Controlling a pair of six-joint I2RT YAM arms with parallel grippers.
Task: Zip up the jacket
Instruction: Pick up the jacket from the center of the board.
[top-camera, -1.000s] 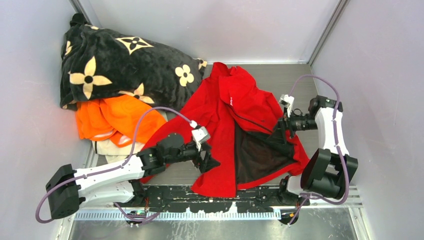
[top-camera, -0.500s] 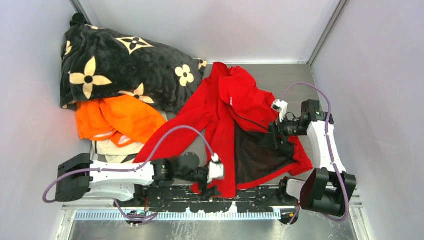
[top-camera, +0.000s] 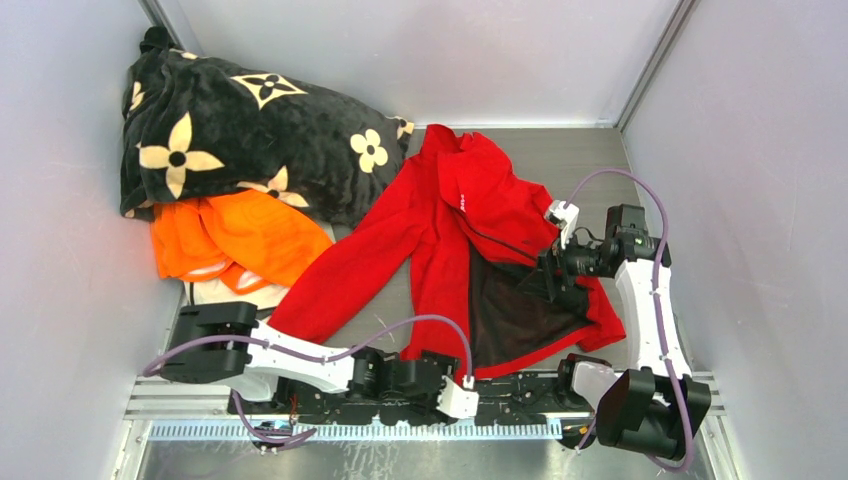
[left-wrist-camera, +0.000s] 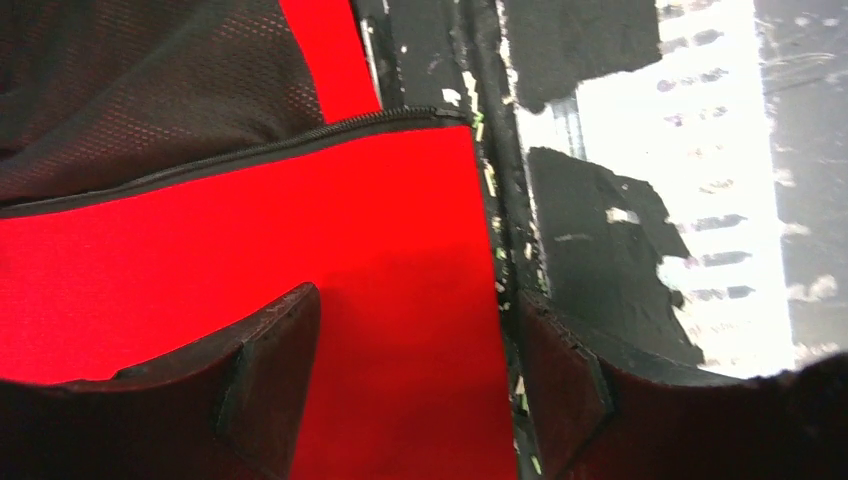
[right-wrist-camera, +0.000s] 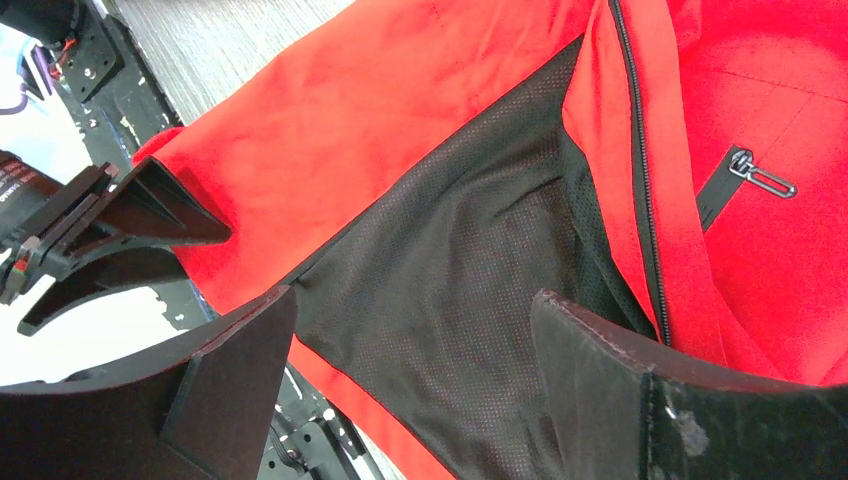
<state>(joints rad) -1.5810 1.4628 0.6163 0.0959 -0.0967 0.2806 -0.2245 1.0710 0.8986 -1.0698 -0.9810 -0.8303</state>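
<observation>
The red jacket (top-camera: 450, 230) lies open on the table, its dark lining (top-camera: 510, 310) showing on the right half. My left gripper (top-camera: 432, 370) is low at the near edge, open. In the left wrist view it (left-wrist-camera: 410, 370) straddles the red bottom hem (left-wrist-camera: 200, 260), close to the zip edge (left-wrist-camera: 300, 135) at the corner. My right gripper (top-camera: 542, 280) is open and empty well above the lining. In the right wrist view it (right-wrist-camera: 410, 340) hovers over the mesh lining (right-wrist-camera: 470, 250), with the zip teeth (right-wrist-camera: 635, 170) and the pocket zip pull (right-wrist-camera: 760, 178) to the right.
A black flower-patterned blanket (top-camera: 230, 130) and an orange garment (top-camera: 240, 235) lie at the back left. The black base rail (top-camera: 520, 385) runs along the near edge under the hem, also in the left wrist view (left-wrist-camera: 590, 240). Grey walls close in on both sides.
My left arm has swung down and right from the jacket's left front to the bottom hem at the near edge. My right gripper has shifted slightly over the lining. The jacket stays open.
</observation>
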